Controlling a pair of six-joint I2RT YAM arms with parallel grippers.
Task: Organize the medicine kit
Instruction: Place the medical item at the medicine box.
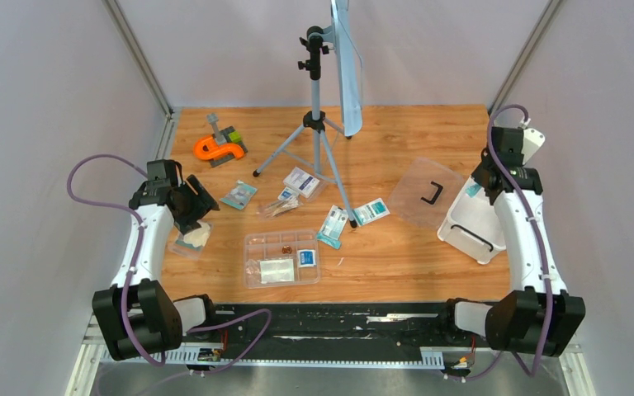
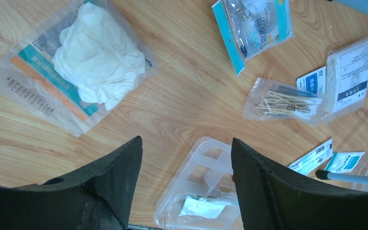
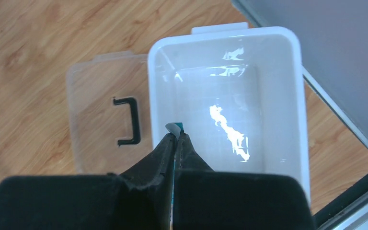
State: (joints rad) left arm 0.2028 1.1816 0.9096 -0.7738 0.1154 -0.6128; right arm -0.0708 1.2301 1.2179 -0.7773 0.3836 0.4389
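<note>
The white tub (image 3: pixel 273 96) of the medicine kit stands open and bare at the right. Its clear lid (image 3: pixel 93 120) with a black handle (image 1: pixel 433 194) lies flat beside it. Over the tub's back-left corner my right gripper (image 3: pixel 177 134) is shut on a thin teal-and-white packet (image 3: pixel 173 127), only its tip showing past the fingers. The clear divided tray (image 1: pixel 248 261) lies mid-table with a few packets in it. My left gripper (image 2: pixel 186 140) hangs open and unladen above the table's left side, between a glove packet (image 2: pixel 76 57) and the tray (image 2: pixel 206 146).
Loose packets (image 1: pixel 333 224) and a bag of cotton swabs (image 2: pixel 282 100) are scattered between the tray and a tripod (image 1: pixel 318 124) at the back centre. An orange-and-grey tool (image 1: pixel 219 147) lies back left. The tub (image 1: pixel 472 237) sits close to the right wall.
</note>
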